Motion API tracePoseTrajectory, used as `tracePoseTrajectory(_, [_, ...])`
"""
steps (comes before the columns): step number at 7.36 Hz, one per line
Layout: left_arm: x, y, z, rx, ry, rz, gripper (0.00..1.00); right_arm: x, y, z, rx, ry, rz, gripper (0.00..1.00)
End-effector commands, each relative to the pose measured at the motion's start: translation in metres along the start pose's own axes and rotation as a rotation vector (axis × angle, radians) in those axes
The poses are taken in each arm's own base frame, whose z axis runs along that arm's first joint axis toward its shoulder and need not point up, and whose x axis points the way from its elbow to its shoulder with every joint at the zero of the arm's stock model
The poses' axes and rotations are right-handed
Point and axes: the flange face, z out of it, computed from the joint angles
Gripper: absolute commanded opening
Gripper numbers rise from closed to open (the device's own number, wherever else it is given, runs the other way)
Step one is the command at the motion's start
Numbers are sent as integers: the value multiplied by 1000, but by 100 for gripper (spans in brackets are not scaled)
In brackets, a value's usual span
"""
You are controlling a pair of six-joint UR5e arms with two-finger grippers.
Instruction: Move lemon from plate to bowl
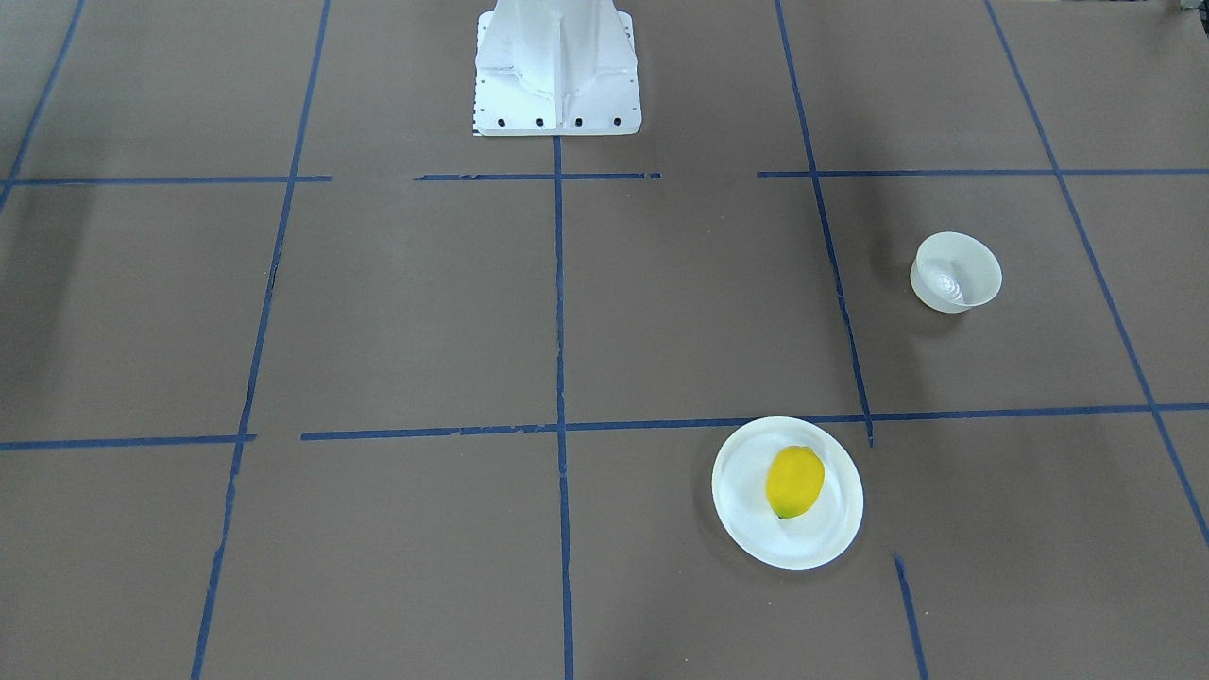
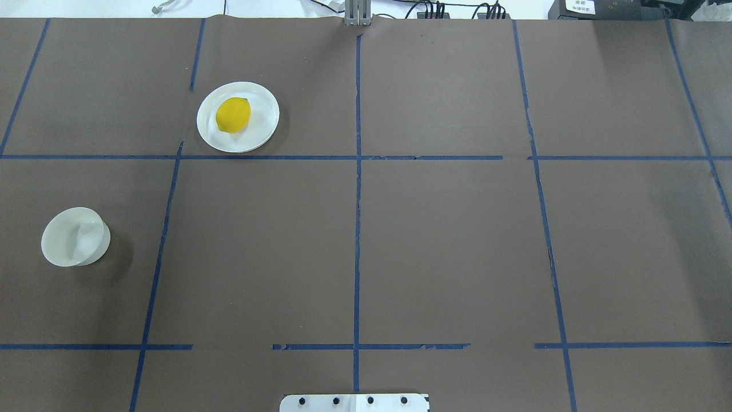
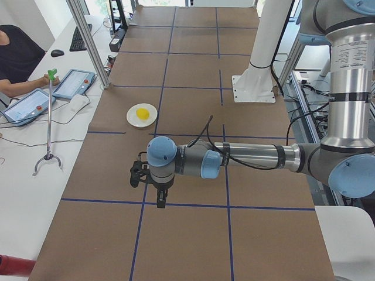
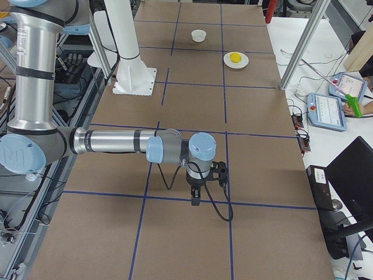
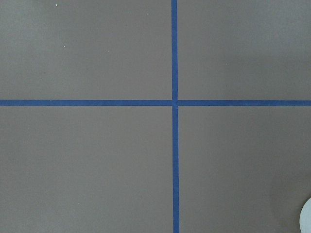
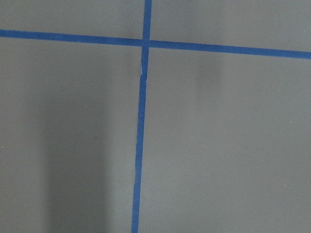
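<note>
The right gripper (image 4: 195, 200) hangs fingers-down over the brown table (image 4: 262, 169), and from this angle I can't tell whether it's open or closed. Far beyond it, the lemon (image 4: 235, 57) sits on the plate (image 4: 244, 60). The bowl (image 4: 199, 35) stands farther still, apart from both.

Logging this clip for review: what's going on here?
Nothing is being handled yet. The lemon lies on the plate; the bowl stands empty, apart from it, both on the robot's left side of the table. The left end effector and right end effector hang above the table, touching none of them; open or shut, I cannot tell.
</note>
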Motion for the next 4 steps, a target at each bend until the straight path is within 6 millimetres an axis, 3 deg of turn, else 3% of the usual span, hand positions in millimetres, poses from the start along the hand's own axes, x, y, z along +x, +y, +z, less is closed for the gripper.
tracePoseTrajectory(1, [-3, 0, 3, -4, 0, -4, 100, 0, 0, 0, 0, 0, 0, 100])
tracePoseTrajectory(2, [1, -5, 0, 3, 0, 5, 100, 0, 0, 0, 0, 0, 0, 100])
tracePoseTrajectory(3, [18, -21, -13, 32, 7, 32, 100, 0, 0, 0, 0, 0, 0, 100])
tracePoseTrajectory(4, [49, -51, -32, 70, 44, 86, 100, 0, 0, 0, 0, 0, 0, 100])
